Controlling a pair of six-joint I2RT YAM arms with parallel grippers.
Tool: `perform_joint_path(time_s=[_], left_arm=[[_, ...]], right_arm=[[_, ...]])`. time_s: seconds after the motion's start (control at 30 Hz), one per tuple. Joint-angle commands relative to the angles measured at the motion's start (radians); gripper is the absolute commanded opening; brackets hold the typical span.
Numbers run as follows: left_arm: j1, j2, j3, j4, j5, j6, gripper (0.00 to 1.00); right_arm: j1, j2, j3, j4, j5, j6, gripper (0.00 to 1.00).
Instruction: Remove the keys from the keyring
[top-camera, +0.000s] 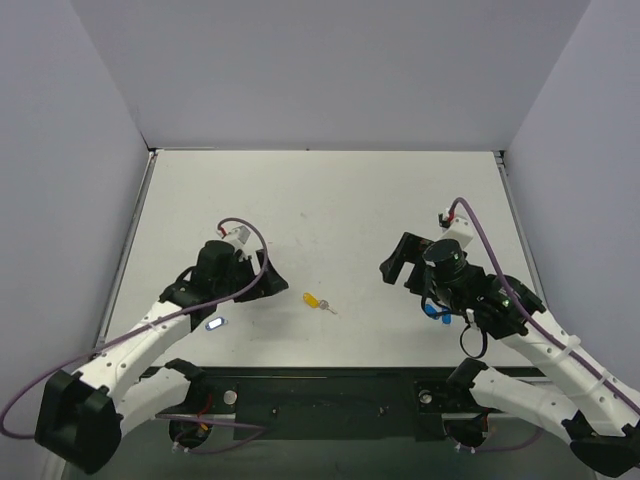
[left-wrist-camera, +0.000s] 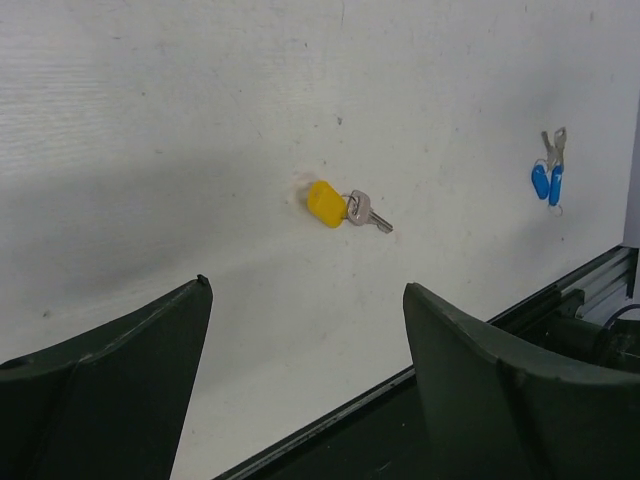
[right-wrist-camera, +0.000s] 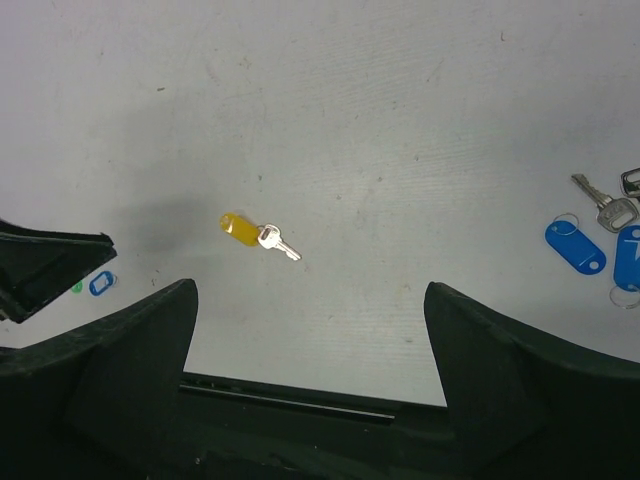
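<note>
Noted left arm (top-camera: 150, 335) folded low at lower left of the top view, wrist turned toward centre. Found left pincer (top-camera: 262, 278) spread wide, holding nothing, touching nothing. Noted right arm (top-camera: 540, 340) bent at lower right. Found right pincer (top-camera: 393, 267) likewise spread wide and empty. Located key (top-camera: 329, 307) joined to yellow-tagged keyring (top-camera: 313, 299), flat on desk (top-camera: 330, 200) at lower centre, between both pincers, apart from each. Recorded blue-tagged keys (top-camera: 434, 311) close under right wrist.

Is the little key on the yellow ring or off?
On: the key lies joined to the yellow-tagged keyring, its head overlapping the ring.
</note>
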Motion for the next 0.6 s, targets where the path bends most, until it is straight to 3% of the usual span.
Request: perform_joint_path(time_s=[0.0,0.2,0.57], left_arm=[[-0.073,0.119,0.026,0.222,0.037,0.064,0.87],[-0.110,0.248,0.024,0.353,0.102,0.132,0.85],[-0.112,0.414,0.041,0.445,0.166,0.181,0.81]], right_arm=[[-0.001,-0.024,-0.012,0.007,0.002,-0.020,0.90],[-0.002,-0.074,-0.044,0.016,-0.011,-0.012,0.90],[-0.004,-0.091,-0.072,0.076,-0.067,-0.020,0.90]])
